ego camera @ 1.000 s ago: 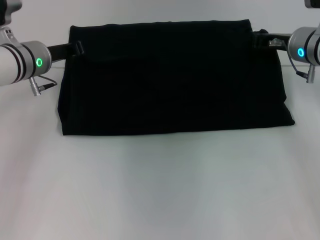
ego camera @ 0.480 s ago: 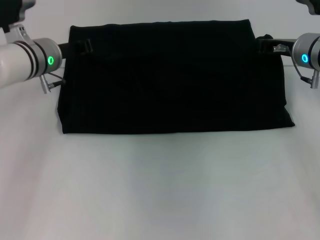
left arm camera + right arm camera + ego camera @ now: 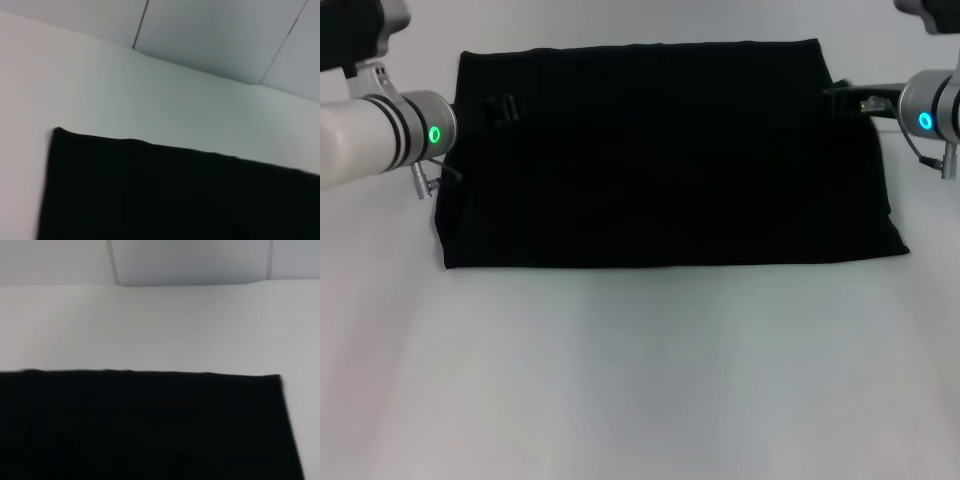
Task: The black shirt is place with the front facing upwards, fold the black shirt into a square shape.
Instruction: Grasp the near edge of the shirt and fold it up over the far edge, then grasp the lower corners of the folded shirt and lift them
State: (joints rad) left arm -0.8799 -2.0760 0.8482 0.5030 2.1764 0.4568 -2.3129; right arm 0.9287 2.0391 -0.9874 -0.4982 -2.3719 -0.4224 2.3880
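The black shirt (image 3: 665,155) lies flat on the white table as a wide folded rectangle, and no lettering shows. My left gripper (image 3: 498,106) hovers over the shirt's far left corner area, dark against the dark cloth. At the shirt's far right edge sits my right gripper (image 3: 842,99), just outside the corner. The left wrist view shows a far corner and straight edge of the shirt (image 3: 175,195). In the right wrist view the shirt (image 3: 145,425) shows its far edge and one corner.
The white table (image 3: 640,370) stretches bare in front of the shirt, toward me. Grey wall panels (image 3: 215,40) rise behind the table's far edge.
My left arm has moved to the right, carrying its gripper from the shirt's left edge to over the cloth. The right gripper shifted slightly left. The shirt has kept its shape.
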